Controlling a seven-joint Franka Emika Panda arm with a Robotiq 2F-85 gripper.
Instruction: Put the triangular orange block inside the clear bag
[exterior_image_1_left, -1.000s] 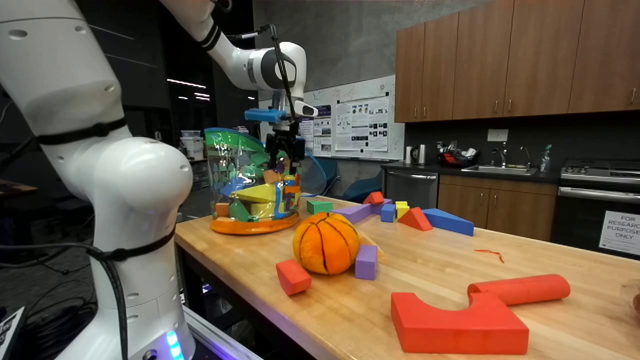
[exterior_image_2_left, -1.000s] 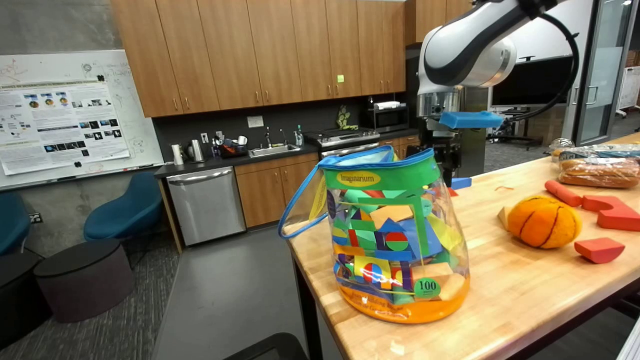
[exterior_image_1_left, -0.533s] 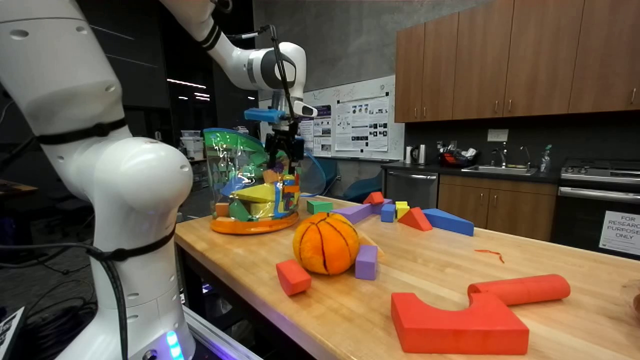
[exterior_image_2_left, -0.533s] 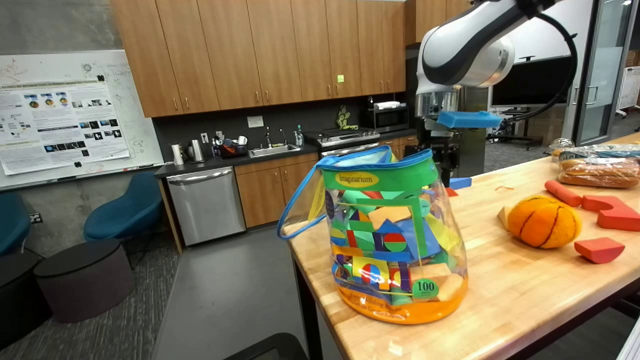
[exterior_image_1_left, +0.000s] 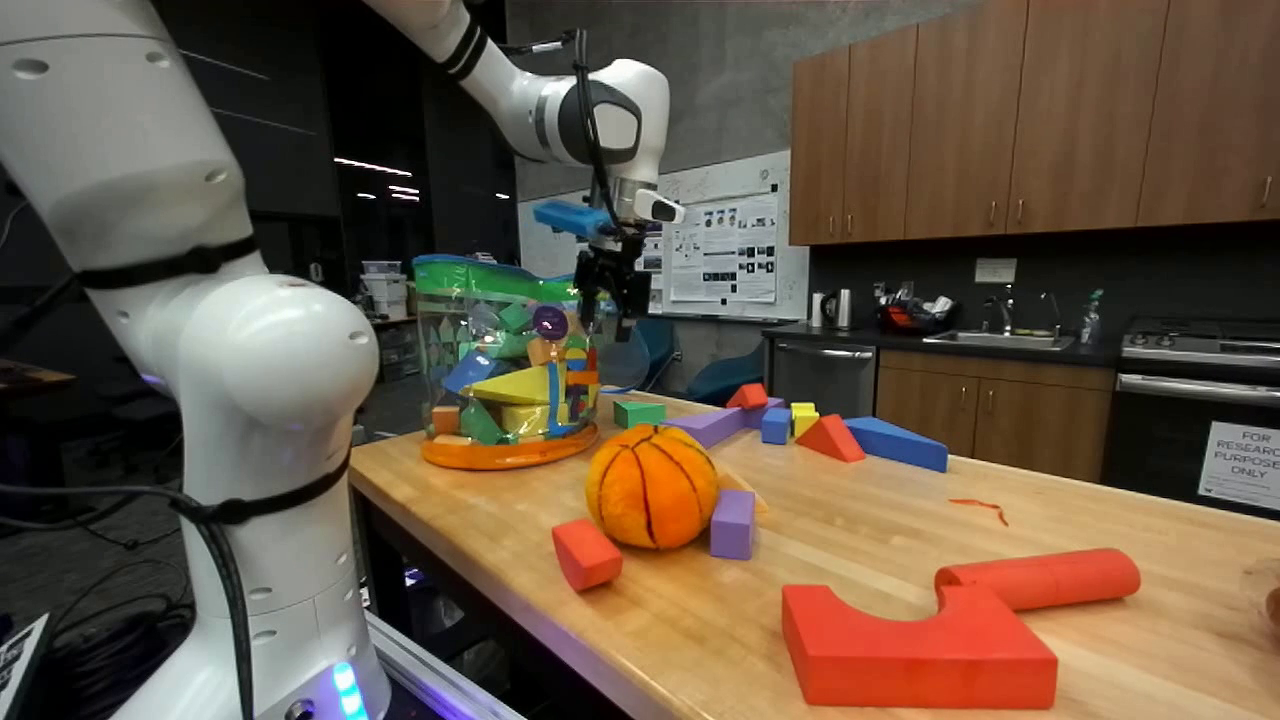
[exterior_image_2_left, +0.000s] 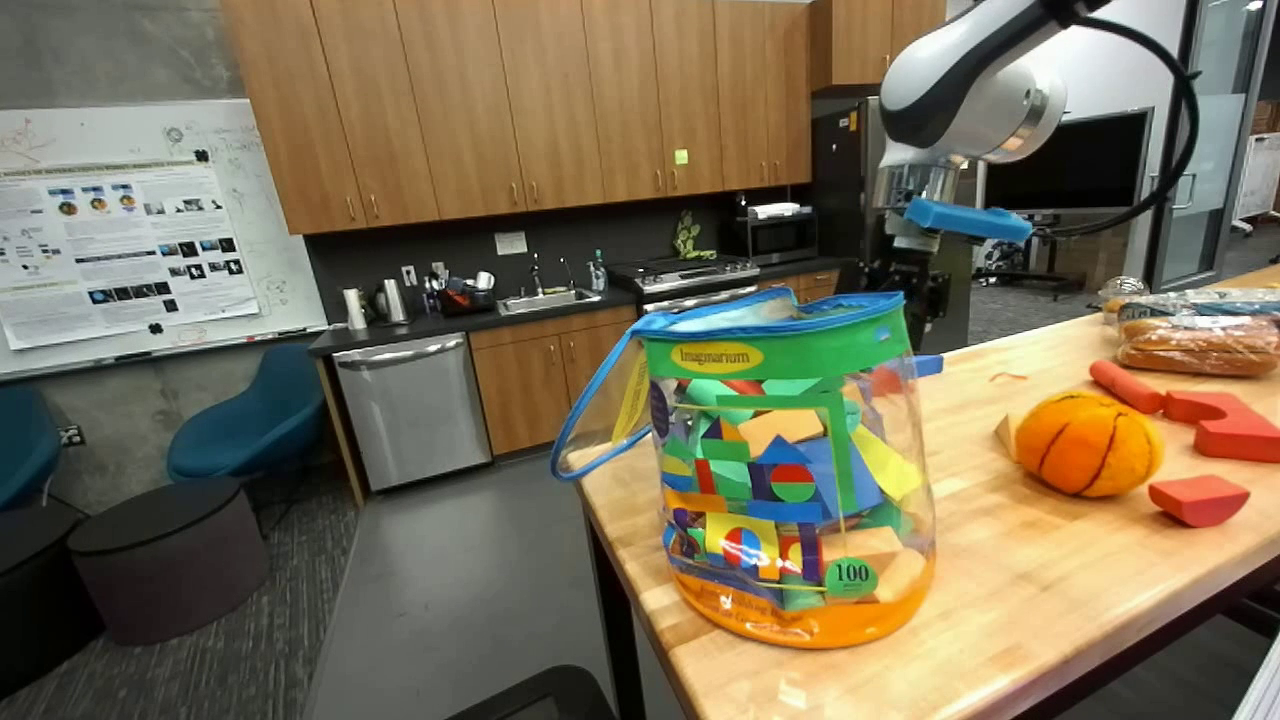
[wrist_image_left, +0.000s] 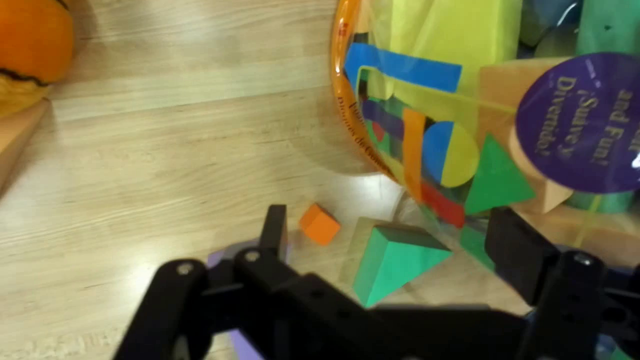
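The triangular orange block (exterior_image_1_left: 830, 440), a red-orange wedge, lies on the table beside a blue wedge. It is out of the wrist view. The clear bag (exterior_image_2_left: 795, 470), with green upper rim and blue edging, stands upright holding many coloured blocks; it also shows in an exterior view (exterior_image_1_left: 505, 360) and on the right of the wrist view (wrist_image_left: 440, 75). My gripper (exterior_image_1_left: 607, 325) is beside the bag near rim height, tilted. In the wrist view the gripper (wrist_image_left: 387, 235) is open and empty, with one finger overlapping the bag's side; whether they touch I cannot tell.
A green wedge (wrist_image_left: 400, 260) and small orange block (wrist_image_left: 320, 225) lie below the gripper. Another red-orange wedge (exterior_image_1_left: 748, 396) and a purple piece (exterior_image_1_left: 707, 427) lie farther back. An orange ball (exterior_image_1_left: 652, 488), purple block (exterior_image_1_left: 733, 525) and red pieces (exterior_image_1_left: 920, 650) are on the table.
My gripper has moved away from the bag, rightward in both exterior views, and is now tilted. The bag's rim, pushed inward before, has spread back out. The table blocks have not moved.
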